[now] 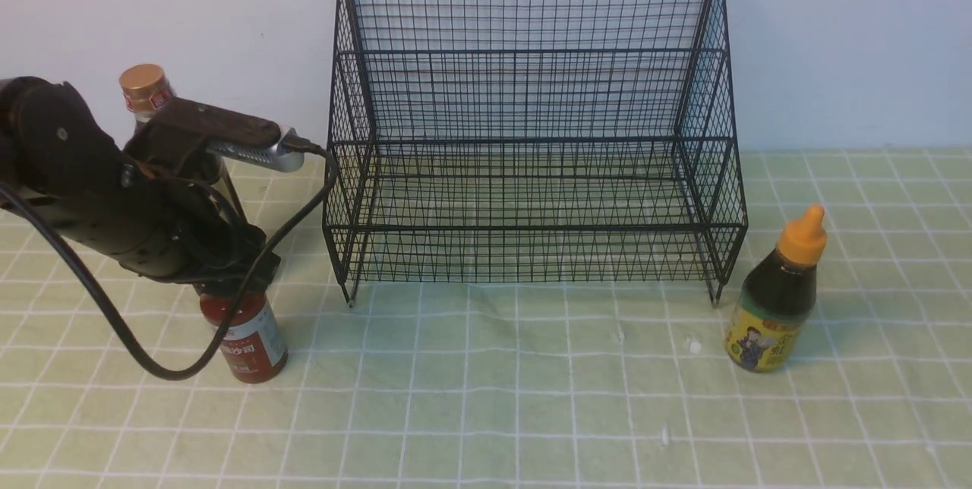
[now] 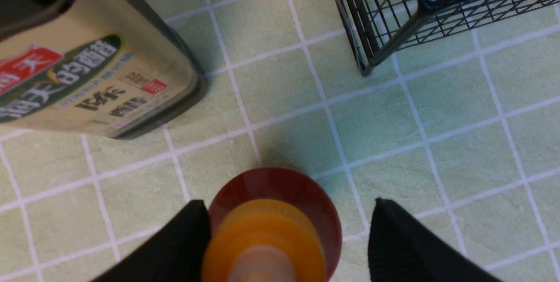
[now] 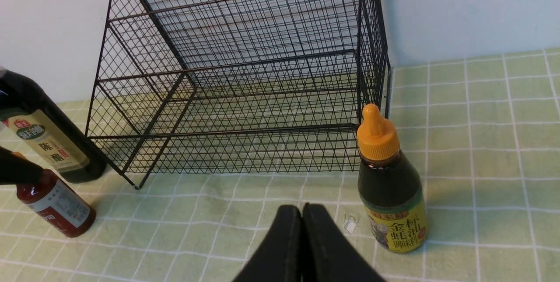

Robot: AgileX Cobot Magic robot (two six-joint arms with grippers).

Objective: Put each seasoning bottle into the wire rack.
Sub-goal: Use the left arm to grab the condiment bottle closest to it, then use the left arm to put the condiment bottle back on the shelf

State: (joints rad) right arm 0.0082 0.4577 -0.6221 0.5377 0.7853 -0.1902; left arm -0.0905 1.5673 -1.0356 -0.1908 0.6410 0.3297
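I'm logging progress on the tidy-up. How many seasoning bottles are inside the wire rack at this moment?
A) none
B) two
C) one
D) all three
A: both tiers of the wire rack hold no bottle. The tall dark bottle and the red bottle stand on the checked cloth to the rack's left, and the yellow-labelled bottle stands on it to the rack's right.

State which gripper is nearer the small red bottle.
Left. The left gripper, open, straddles the small red bottle; the right gripper, shut, hangs well short of the yellow-labelled bottle, far from it.
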